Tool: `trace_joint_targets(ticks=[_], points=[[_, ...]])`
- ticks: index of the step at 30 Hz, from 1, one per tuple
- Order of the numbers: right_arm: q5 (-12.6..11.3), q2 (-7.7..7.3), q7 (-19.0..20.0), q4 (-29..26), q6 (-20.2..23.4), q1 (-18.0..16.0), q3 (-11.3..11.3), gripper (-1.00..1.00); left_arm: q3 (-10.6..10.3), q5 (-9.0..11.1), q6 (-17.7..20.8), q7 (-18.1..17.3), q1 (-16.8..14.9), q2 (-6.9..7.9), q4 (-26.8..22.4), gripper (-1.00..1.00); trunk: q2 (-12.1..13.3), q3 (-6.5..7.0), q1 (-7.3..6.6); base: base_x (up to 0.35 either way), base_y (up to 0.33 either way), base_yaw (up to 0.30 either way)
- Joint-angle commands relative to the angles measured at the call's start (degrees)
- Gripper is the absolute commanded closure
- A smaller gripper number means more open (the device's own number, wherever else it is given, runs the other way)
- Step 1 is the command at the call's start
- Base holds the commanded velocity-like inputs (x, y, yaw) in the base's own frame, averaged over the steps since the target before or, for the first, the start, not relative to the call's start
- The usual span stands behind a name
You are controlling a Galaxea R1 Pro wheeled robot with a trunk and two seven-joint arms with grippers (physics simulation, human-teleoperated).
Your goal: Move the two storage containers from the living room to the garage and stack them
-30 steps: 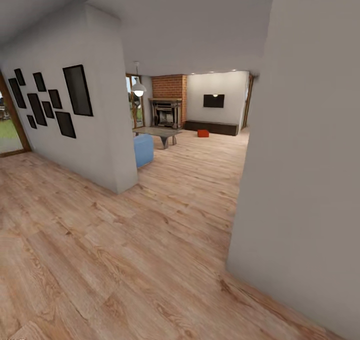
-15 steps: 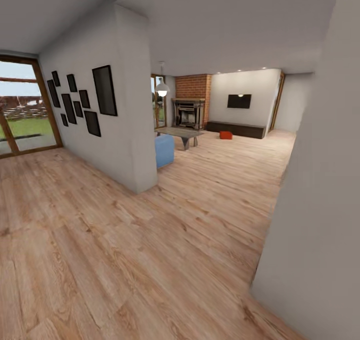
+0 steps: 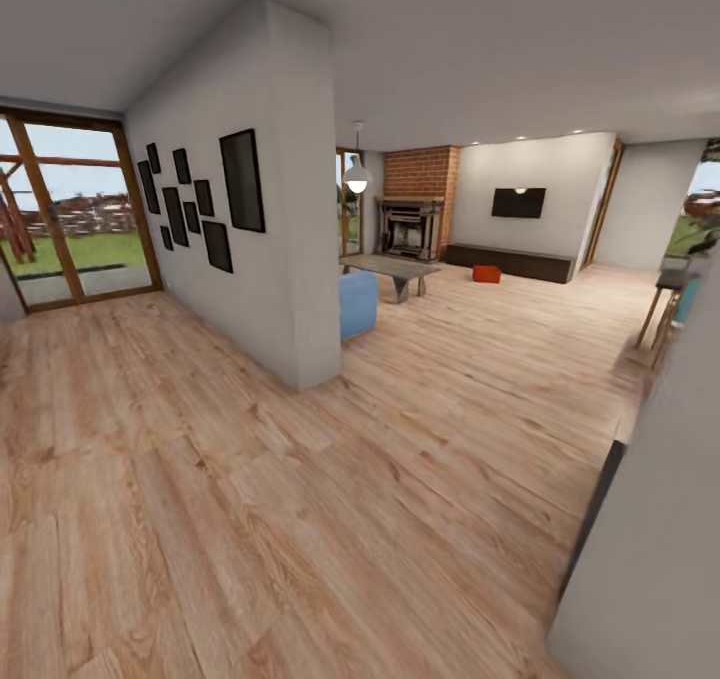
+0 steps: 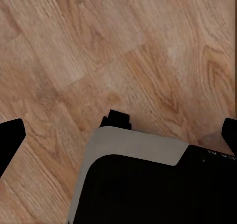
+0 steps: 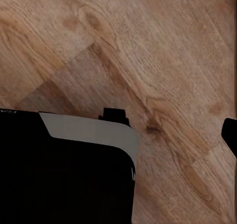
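Observation:
One orange-red storage container (image 3: 487, 274) sits on the light wood floor far ahead in the living room, in front of a long dark low cabinet (image 3: 508, 261). The second container is out of view. In the left wrist view my left gripper (image 4: 119, 137) is open, its dark fingertips (image 4: 10, 140) wide apart above bare planks and the robot's grey-and-black base (image 4: 133, 150). In the right wrist view my right gripper (image 5: 173, 135) holds nothing; one fingertip (image 5: 230, 134) stands far out at the edge, the other is lost against the black base (image 5: 64, 169).
A white partition wall (image 3: 290, 249) hung with black frames stands left of the passage. A white wall corner (image 3: 650, 559) is close on the right. Beyond are a blue sofa (image 3: 357, 304), grey-topped low table (image 3: 395, 269), pendant lamp (image 3: 357, 181), brick fireplace (image 3: 410, 227) and glass doors (image 3: 70, 209).
The camera has moved and turned: the whole picture shifted right, the near right wall takes up less of it, and more of the glass doors and living room shows. Nothing in the room itself moved.

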Motion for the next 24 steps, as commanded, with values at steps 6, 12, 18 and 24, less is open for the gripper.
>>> trace_joint_targets(ticks=[6,12,18,24], points=[[-0.5,0.16,-0.4,0.2,-0.6,-0.1,0.5,-1.0,0.3,0.1,-0.2,0.0,0.0,-0.02,0.0,-1.0,0.0,-0.06,0.03,0.322,0.0,0.004],[-0.3,0.13,-0.3,0.2,-0.6,-0.1,0.6,-1.0,0.3,0.1,-0.2,0.0,0.0,-0.02,0.0,-1.0,0.0,-0.06,0.03,0.322,0.0,0.0],[-0.5,0.04,-0.4,0.2,-0.6,-0.1,0.5,-1.0,0.3,0.0,-0.2,0.0,0.0,-0.02,0.0,-1.0,0.0,-0.06,0.03,0.322,0.0,0.0],[-0.6,0.4,-0.4,0.2,-0.6,-0.1,0.5,-1.0,0.3,0.0,-0.2,0.0,0.0,-0.02,0.0,-1.0,0.0,-0.06,0.03,0.322,0.0,0.0]])
